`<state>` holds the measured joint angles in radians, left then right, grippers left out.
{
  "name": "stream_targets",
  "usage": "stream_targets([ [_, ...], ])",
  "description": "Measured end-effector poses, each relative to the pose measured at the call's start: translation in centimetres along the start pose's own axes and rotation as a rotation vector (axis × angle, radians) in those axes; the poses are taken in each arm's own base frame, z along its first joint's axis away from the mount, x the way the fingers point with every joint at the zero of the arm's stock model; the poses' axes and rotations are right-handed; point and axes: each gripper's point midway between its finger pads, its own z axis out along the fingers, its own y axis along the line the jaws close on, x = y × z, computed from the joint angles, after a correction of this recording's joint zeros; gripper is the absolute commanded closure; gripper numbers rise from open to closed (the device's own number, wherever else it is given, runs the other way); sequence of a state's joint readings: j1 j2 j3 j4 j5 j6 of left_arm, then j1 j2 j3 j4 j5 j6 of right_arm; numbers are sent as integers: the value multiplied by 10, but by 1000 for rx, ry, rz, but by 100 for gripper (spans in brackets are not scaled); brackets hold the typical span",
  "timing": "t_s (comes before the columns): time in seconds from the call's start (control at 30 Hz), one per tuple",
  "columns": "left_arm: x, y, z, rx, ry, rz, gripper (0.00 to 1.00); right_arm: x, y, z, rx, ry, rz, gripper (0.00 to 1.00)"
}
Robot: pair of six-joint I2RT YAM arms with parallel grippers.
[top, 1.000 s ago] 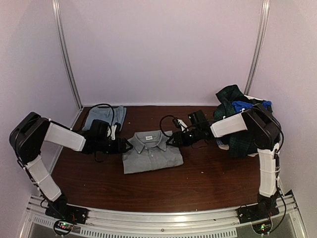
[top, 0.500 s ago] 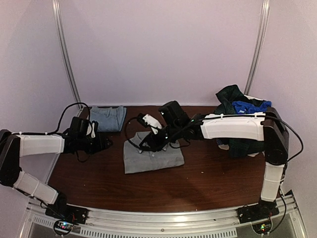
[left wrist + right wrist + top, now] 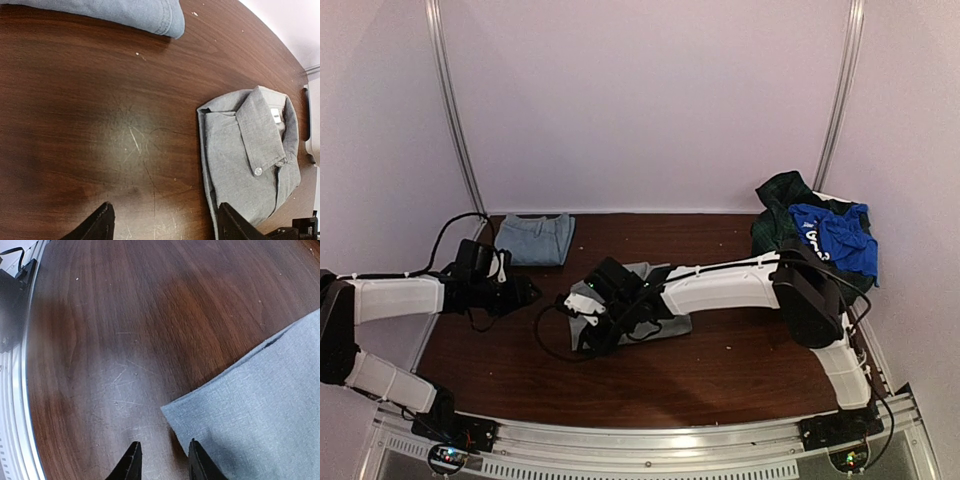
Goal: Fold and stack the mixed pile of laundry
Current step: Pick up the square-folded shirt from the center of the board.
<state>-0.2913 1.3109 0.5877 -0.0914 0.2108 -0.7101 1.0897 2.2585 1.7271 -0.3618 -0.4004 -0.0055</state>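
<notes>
The mixed laundry pile [image 3: 810,232], dark plaid with a bright blue piece on top, sits at the back right corner. A folded grey collared shirt [image 3: 672,325] lies mid-table, mostly under my right arm. It shows collar-up in the left wrist view [image 3: 250,160]. My right gripper [image 3: 588,340] reaches across it to its near-left corner. In the right wrist view the gripper [image 3: 164,462] is narrowly open, one finger at the edge of the shirt corner [image 3: 250,405]. My left gripper [image 3: 530,291] is open and empty over bare wood, left of the shirt [image 3: 165,225].
A neat folded blue-grey stack [image 3: 532,238] lies at the back left, its edge also in the left wrist view [image 3: 125,12]. The metal rail of the table's front edge [image 3: 15,390] runs near the right gripper. White walls enclose the table.
My right arm has swept from the shirt's far right side across it to its near-left corner. My left gripper has drawn back left, off the shirt. The shirt has stayed in place.
</notes>
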Motion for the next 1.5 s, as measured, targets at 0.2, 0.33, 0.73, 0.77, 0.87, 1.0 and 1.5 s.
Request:
stream_targets([
  [0.2,5,3,1,-4,11,-2,28,6,-9,13,42,31,0,57],
  [0.33,9,5,2,-3,17,-4,28,2,-18,22,104,42,-27,55],
  [0.73,20,11,8,-3,44,-15,28,-4,-28,37,275,73,-142,100],
  [0.77,21,11,8,-3,45,-16,28,-4,-30,36,287,74,-139,100],
  [0.87,24,10,10,14,54,-18,26,-4,-32,35,305,68,-147,100],
  [1.0,26,-1,13,93,59,-25,18,6,-30,22,288,72,-135,100],
  [1.5,18,-49,24,378,33,-114,4,-30,-32,-9,211,-50,-109,100],
])
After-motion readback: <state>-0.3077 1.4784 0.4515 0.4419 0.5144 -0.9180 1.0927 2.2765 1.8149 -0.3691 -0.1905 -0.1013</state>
